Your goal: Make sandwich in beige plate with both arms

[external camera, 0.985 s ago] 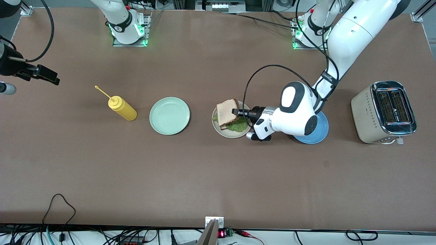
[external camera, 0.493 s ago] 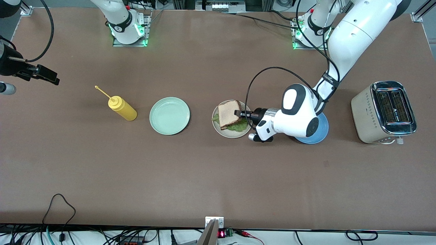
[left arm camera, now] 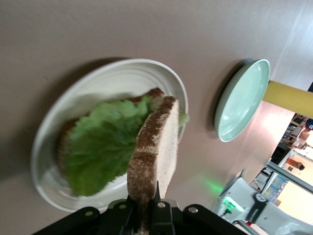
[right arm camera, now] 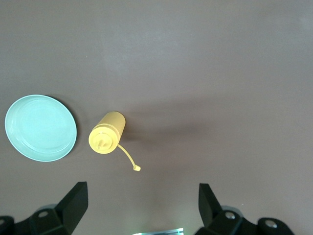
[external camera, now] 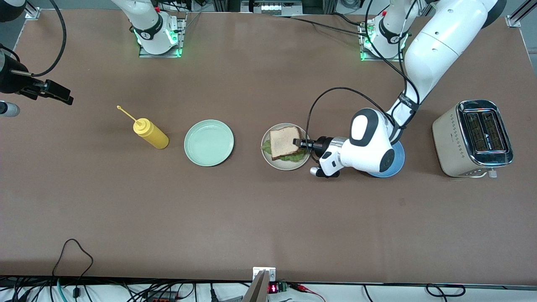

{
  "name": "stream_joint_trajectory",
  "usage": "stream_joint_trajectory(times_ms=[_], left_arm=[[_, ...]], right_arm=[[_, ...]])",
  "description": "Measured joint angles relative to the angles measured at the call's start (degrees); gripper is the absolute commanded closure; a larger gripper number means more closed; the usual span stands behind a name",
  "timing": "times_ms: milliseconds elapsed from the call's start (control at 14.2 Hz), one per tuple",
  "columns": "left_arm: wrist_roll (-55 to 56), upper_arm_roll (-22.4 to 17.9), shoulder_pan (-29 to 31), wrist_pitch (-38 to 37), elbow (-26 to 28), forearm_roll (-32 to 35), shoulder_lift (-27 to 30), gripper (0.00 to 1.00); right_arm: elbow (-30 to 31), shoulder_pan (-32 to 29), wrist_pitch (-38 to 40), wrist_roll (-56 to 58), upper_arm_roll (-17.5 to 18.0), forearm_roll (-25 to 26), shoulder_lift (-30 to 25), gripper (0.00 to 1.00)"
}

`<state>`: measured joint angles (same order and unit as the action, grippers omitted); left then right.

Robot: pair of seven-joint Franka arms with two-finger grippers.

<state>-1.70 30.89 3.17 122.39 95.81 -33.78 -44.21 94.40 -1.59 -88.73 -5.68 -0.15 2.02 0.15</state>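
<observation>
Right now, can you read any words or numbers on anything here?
Nothing reads clearly.
Toaster: a small mark on its top, too small to read.
Left arm: tiny print on its black band, too blurred to read.
Small box at the table edge: a red lit display, unreadable.
Yellow bottle, plates, bread: no writing.

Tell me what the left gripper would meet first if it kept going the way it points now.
The left gripper, shut on the top bread slice, points along the table toward the right arm's end. Past the beige plate, the mint-green plate lies next in line, though height is unclear.
</observation>
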Motion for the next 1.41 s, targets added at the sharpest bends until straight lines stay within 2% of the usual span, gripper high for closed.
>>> stream_joint_trajectory(times_ms=[70,141,211,281,774,1126,1407], left_arm=[[-1.91,-0.58,0.07,0.00,0.01,0.00,-0.57,0.79],[-3.38,-1.17,0.11,0.01,0.01,0.00,-1.14,0.61],[-4.31,-1.53,0.22,0.02,0.01,0.00,-1.51,0.25],[-4.61,-1.64,0.33,0.02,0.01,0.00,-1.70,0.00],[-4.85,-1.75,0.51,0.41,-1.00,0.71,-1.00,0.00],[-4.84,-2.89,0.95,-1.81,-1.34,6.08,3.19,0.00],[-4.74,-5.09,2.07,-6.42,-1.54,14.19,8.64,0.00]], right_arm=[[0.00,0.00,0.00,0.00,0.00,-0.11,0.00,0.00],[0.00,0.00,0.00,0.00,0.00,-0.35,0.00,0.00],[0.00,0.00,0.00,0.00,0.00,-0.51,0.00,0.00],[0.00,0.00,0.00,-0.02,0.00,-0.58,0.00,0.00],[0.00,0.00,0.00,-0.03,0.00,-0.62,0.00,0.00],[0.00,-0.02,0.03,-0.05,0.00,-0.63,0.00,0.00],[0.00,-0.35,0.10,-0.08,-0.01,-0.63,-0.01,0.00]])
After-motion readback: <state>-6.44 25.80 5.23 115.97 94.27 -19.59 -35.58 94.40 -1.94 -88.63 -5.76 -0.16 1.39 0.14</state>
